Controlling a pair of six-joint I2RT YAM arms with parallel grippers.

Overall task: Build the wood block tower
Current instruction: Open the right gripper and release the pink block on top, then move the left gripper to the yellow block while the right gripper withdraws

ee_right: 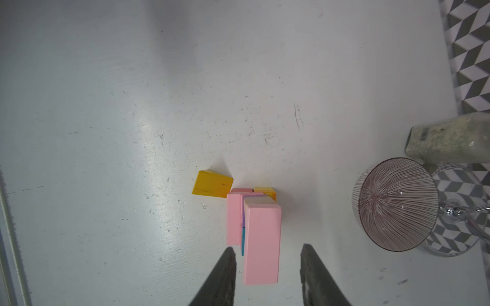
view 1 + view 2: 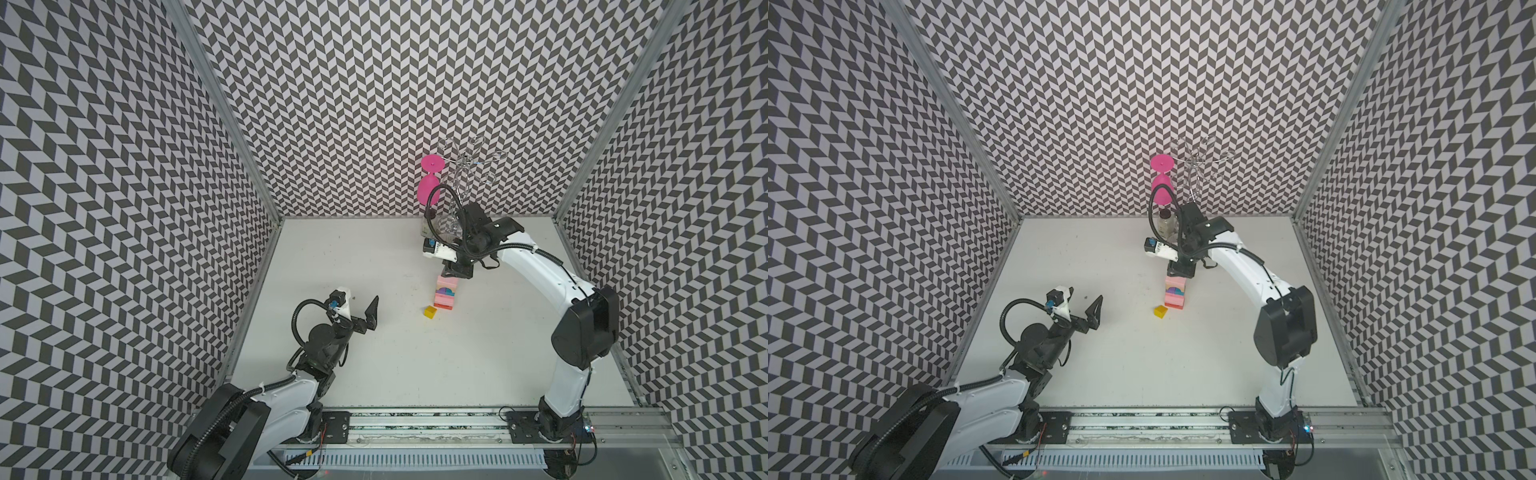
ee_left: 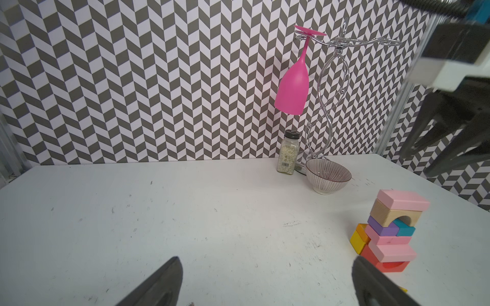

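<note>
The right pincer (image 1: 267,249) hangs over the wood block tower (image 2: 446,293) with its jaws apart. One jaw stands on each side of the top pink slab (image 1: 262,238), with a gap showing at both, so the slab seems to rest on its own. I judge the step in hand to be the release. To do it well, the pincer should rise straight up with the jaws held wide and should not swing sideways until the tips are above the slab. The layers sit offset from one another, so a brush could tip them.

The tower stands near the middle of the desk (image 2: 374,257), somewhat nearer its back edge than its front edge. The yellow wedge (image 1: 212,184) lies loose just beside the tower's foot and is probably the next piece. The left pincer (image 3: 266,261) is spread wide and empty, toward the desk's left edge.

Counted:
- **Pink slabs:** three.
- **Other tower pieces:** one plain wood arch (image 3: 392,213), one purple block (image 3: 379,225), one teal block (image 3: 405,229) and one red piece (image 3: 392,266) at the bottom.
- **At the foot:** a yellow-and-orange block (image 3: 359,235); I cannot tell whether it is one piece or two.
- **Loose:** one wedge.
- **By the back edge:** one pink goblet (image 3: 293,87) hanging from one wire rack (image 3: 328,79), one spice jar (image 3: 287,153) and one ribbed bowl (image 3: 328,176).
</note>
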